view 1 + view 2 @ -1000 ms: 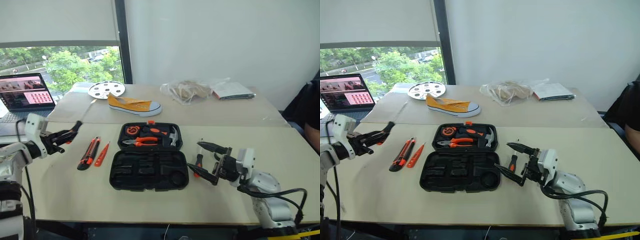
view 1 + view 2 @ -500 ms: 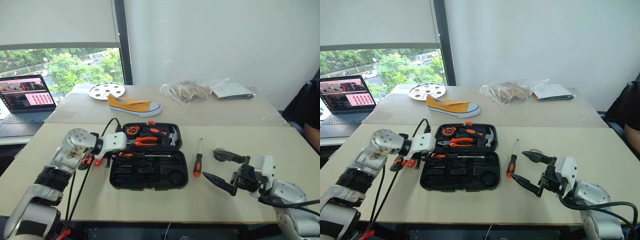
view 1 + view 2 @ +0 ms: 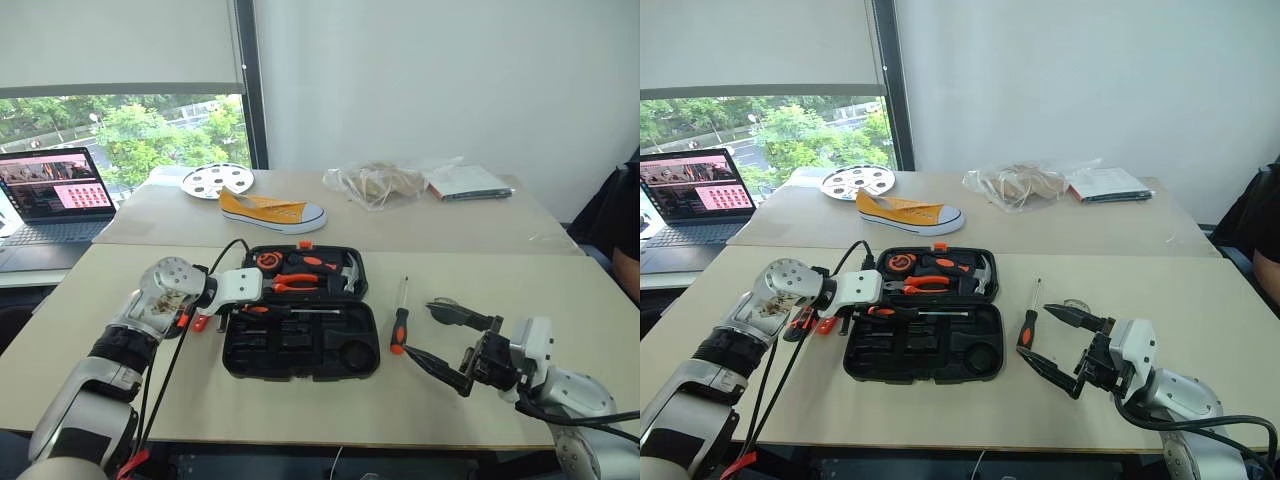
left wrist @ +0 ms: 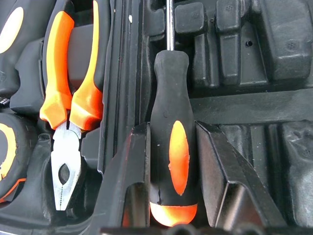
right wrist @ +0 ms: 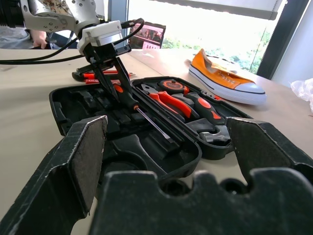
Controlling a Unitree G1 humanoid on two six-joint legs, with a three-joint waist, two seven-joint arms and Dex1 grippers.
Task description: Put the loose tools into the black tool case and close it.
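The black tool case [image 3: 300, 371] lies open in the middle of the table. A black-and-orange screwdriver [image 4: 173, 147] lies in a slot along the hinge side of its near half. My left gripper [image 3: 243, 308] is open, with one finger on each side of the handle and very little gap. A second screwdriver [image 3: 399, 322] lies on the table right of the case. My right gripper [image 3: 420, 330] hovers wide open and empty beside it. The utility knife [image 3: 800, 318] and slim orange tool [image 3: 827, 323] lie left of the case, partly behind my left arm. A small greyish ring [image 3: 1072, 302] sits by the right gripper.
The case's far half holds orange-handled pliers [image 3: 290, 283] and a hammer [image 3: 346, 272]. A laptop stands at the left; on the far table are a white disc [image 3: 215, 180], a yellow shoe [image 3: 272, 212], a plastic bag [image 3: 380, 182] and a book [image 3: 465, 182]. A person sits at the right edge [image 3: 625, 230].
My left arm swung in from the far left to the case, where a screwdriver now lies in the near half, and its fingers have widened. My right gripper drew back from the other screwdriver.
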